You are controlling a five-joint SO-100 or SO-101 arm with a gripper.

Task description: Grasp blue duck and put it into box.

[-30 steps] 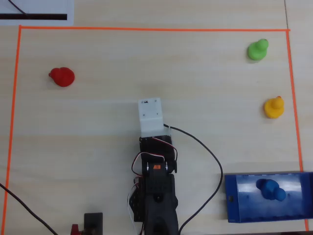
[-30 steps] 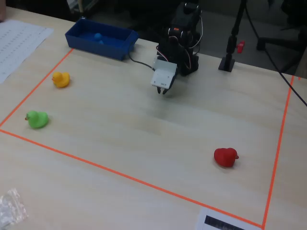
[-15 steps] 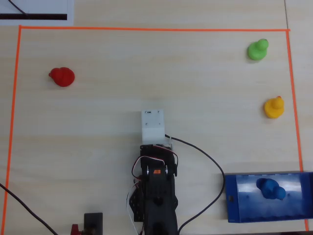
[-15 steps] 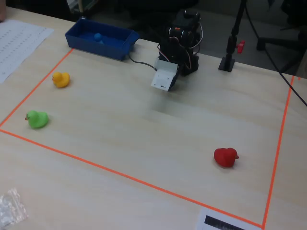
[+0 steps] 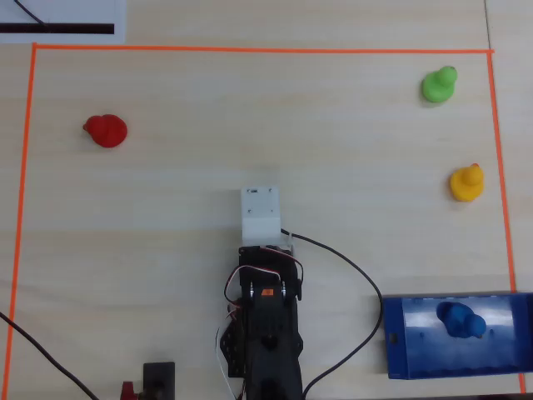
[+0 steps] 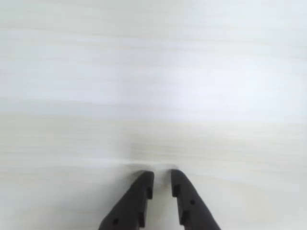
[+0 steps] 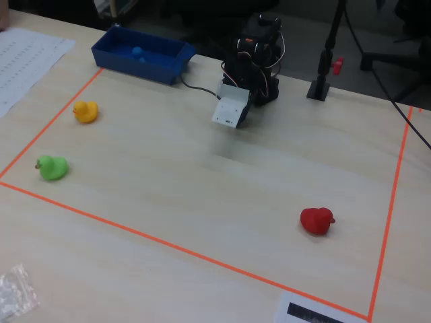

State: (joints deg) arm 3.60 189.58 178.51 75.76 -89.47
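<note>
The blue duck [image 5: 460,321] lies inside the dark-blue box [image 5: 393,337] at the lower right of the overhead view. In the fixed view the duck [image 7: 137,51] shows in the box [image 7: 138,67] at the far left. My gripper [image 6: 162,176] hangs over bare table in the wrist view. Its black fingers [image 6: 139,196] are almost together with a narrow gap, and nothing is between them. The arm [image 5: 266,317] is folded back near its base, its white wrist block [image 5: 261,212] well to the left of the box.
A red duck [image 5: 106,130], a green duck [image 5: 438,84] and a yellow duck [image 5: 466,182] stand inside the orange tape border [image 5: 250,49]. A black cable [image 5: 350,267] runs from the arm toward the box. A small black stand [image 7: 316,87] is beside the base.
</note>
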